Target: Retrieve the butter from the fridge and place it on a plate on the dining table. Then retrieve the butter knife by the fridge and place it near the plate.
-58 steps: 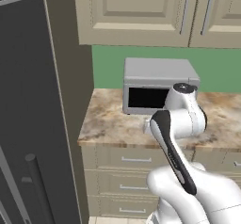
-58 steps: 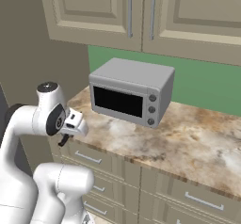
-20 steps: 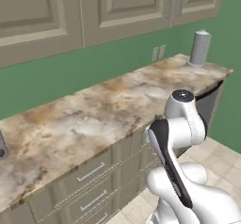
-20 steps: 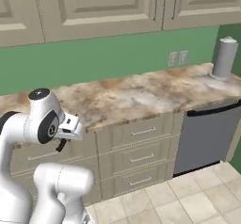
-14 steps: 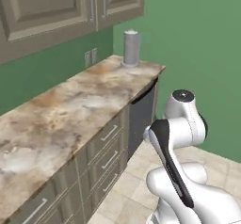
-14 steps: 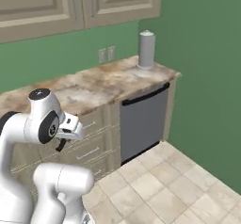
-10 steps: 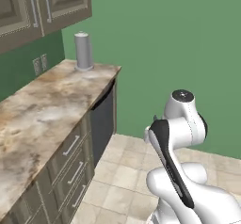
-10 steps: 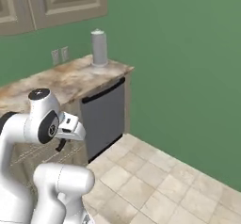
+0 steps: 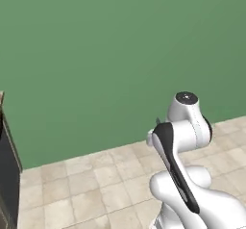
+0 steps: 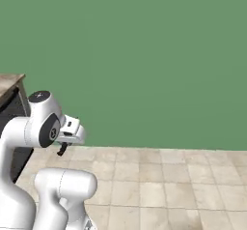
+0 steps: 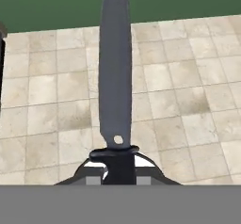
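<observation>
The tool (image 11: 115,164) is clamped on the butter knife (image 11: 115,72) at its handle end; the hand view shows the grey blade reaching straight away from the fingers over the beige tiled floor (image 11: 188,91). From the right base view the tool (image 10: 62,149) is a small dark tip under the white wrist, before a plain green wall (image 10: 144,55), the blade too small to make out. The left base view adds a dark appliance edge (image 9: 7,175) at far left.

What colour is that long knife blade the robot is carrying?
Dark grey, plain and unpatterned. The knife shows best in the hand view, sticking out over the beige tiled floor.
</observation>
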Controlling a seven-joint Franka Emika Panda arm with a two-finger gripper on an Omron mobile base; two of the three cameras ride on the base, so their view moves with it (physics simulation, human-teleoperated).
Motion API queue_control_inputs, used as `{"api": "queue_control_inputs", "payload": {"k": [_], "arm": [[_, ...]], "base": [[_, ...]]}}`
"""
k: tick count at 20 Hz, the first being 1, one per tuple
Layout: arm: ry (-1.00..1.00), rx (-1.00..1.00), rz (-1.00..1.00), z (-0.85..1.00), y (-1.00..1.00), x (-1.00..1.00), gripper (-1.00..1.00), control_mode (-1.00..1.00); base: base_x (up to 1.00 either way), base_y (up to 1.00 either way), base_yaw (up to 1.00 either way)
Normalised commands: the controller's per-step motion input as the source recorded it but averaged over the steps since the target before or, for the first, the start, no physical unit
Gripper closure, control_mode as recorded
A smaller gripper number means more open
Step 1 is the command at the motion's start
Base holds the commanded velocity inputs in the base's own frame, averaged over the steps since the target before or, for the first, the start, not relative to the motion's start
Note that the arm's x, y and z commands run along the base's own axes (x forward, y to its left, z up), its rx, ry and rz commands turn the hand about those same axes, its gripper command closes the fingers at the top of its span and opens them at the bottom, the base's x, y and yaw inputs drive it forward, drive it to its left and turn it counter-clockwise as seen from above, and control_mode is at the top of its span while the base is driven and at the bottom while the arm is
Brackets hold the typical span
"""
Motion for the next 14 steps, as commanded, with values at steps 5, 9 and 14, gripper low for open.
{"api": "queue_control_inputs", "payload": {"k": [5, 9, 14], "arm": [[0.0, 0.0, 0.0, 0.0, 0.0, 0.0, 1.0, 1.0], [0.0, 0.0, 0.0, 0.0, 0.0, 0.0, 1.0, 1.0], [0.0, 0.0, 0.0, 0.0, 0.0, 0.0, 1.0, 1.0]], "base": [[0.26, 0.04, -1.0], [0.47, 0.15, -0.96], [0.81, 0.46, -0.84]]}}
